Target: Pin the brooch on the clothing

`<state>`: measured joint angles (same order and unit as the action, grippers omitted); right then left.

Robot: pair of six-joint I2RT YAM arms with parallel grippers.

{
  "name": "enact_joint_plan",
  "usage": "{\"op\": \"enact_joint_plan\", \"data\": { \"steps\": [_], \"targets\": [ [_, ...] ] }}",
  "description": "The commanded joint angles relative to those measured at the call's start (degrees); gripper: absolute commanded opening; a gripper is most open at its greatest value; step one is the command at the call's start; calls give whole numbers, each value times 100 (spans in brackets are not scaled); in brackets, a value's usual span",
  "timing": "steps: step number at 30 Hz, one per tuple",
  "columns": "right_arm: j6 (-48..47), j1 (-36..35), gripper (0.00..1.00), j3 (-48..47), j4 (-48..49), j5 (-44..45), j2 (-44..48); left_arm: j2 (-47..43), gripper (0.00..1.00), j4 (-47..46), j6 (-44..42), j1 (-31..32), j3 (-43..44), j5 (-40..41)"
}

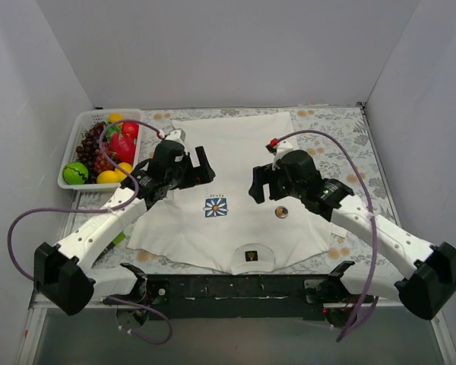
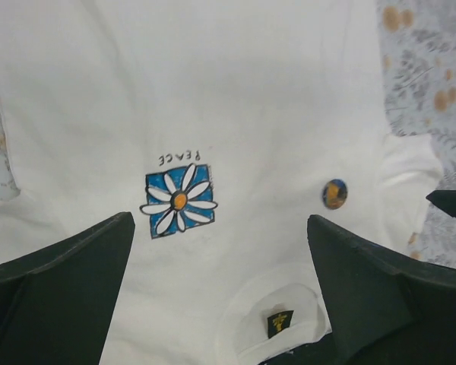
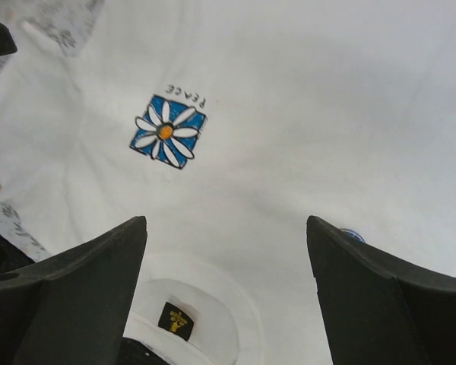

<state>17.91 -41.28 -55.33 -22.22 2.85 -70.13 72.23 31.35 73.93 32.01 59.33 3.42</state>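
Note:
The white T-shirt (image 1: 235, 152) lies flat on the table with its collar toward the near edge. Its flower print (image 1: 216, 206) and black-gold neck label (image 1: 250, 255) both show. The brooch (image 1: 281, 212), dark and gold face up, rests on the shirt to the right of the print. It shows in the left wrist view (image 2: 334, 193) and peeks out beside a finger in the right wrist view (image 3: 353, 234). My left gripper (image 1: 207, 169) (image 2: 220, 219) is open and empty above the shirt, left of the print. My right gripper (image 1: 256, 186) (image 3: 227, 220) is open and empty above the shirt, just left of the brooch.
A white basket (image 1: 67, 171) of toy fruit stands at the back left. A flowered tablecloth (image 1: 342, 137) covers the table around the shirt. White walls close in the back and both sides. Purple cables arc over both arms.

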Motion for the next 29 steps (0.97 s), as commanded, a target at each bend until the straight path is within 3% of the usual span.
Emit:
{"op": "enact_joint_plan", "data": {
  "steps": [1, 10, 16, 29],
  "targets": [
    [37, -30, 93, 312, 832, 224, 1155, -779, 98, -524, -335, 7, 123, 308],
    [-33, -21, 94, 892, 1580, 646, 2748, -2228, 98, -1412, -432, 7, -386, 255],
    [-130, -21, 94, 1024, 1729, 734, 3057, -2941, 98, -1817, -432, -2, -756, 598],
    [-288, -21, 94, 1226, 1993, 1331, 3031, -2960, 98, -2177, -591, -2, -1090, 993]
  ]
}}
